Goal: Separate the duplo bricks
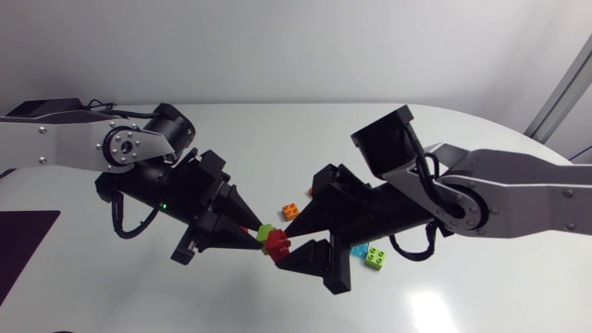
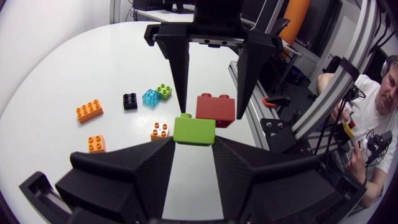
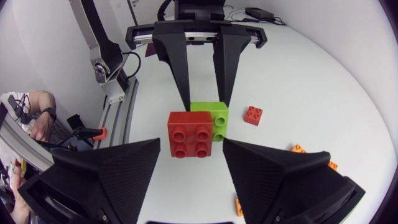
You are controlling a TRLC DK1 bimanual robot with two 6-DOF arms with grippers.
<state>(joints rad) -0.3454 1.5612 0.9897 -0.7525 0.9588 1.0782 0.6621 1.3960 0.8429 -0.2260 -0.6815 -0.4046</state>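
Observation:
A green brick (image 1: 266, 230) and a red brick (image 1: 277, 245) are joined and held above the table's middle. My left gripper (image 1: 260, 234) is shut on the green brick (image 2: 194, 130), its fingers pressing it from both sides. My right gripper (image 1: 279, 246) stands open, with one finger on each side of the red brick (image 3: 189, 134). The right wrist view shows a narrow gap at each finger. From the left wrist view, the red brick (image 2: 216, 107) lies just beyond the green one, between the right gripper's (image 2: 211, 115) fingers.
Loose bricks lie on the white table (image 1: 481, 296) under and behind the right gripper: an orange one (image 1: 290, 210), a cyan one (image 1: 359, 250) and a lime one (image 1: 376, 258). The left wrist view adds a black brick (image 2: 130, 101) and a longer orange brick (image 2: 89, 110).

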